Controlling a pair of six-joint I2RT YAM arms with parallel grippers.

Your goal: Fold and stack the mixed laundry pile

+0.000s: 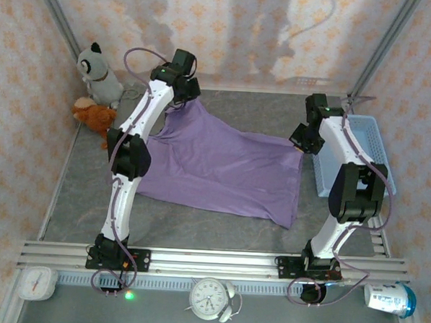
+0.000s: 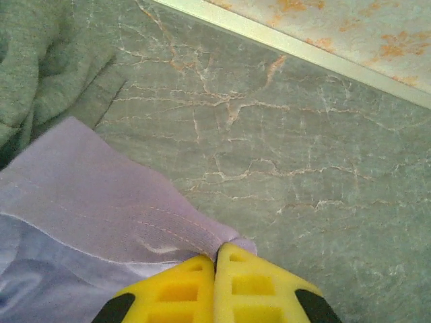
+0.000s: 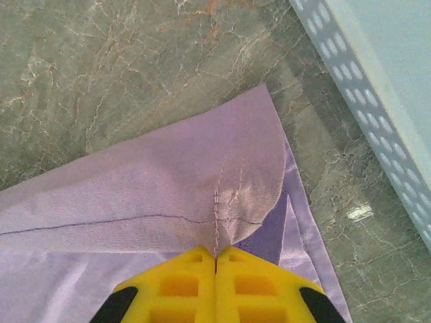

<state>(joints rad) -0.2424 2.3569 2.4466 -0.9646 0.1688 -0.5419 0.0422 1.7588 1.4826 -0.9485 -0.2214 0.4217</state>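
The light is bright and soft. Grey shadows fall on the back wall [image 1: 229, 32]. A small white shine sits on the bench [image 3: 359, 212], beside sharp cloth.

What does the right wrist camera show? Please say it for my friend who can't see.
Yellow jaws, shut, pinch a folded-over corner of the purple cloth over a grey marbled table. A pale blue basket with small holes runs along the right side.

Grey marbled table [image 1: 197, 233]: large lavender-purple cloth garment [image 1: 222, 169] spread centrally, light blue slatted plastic basket [image 1: 375, 141] at right edge, grey and orange plush toys [image 1: 97, 74] in far-left corner.
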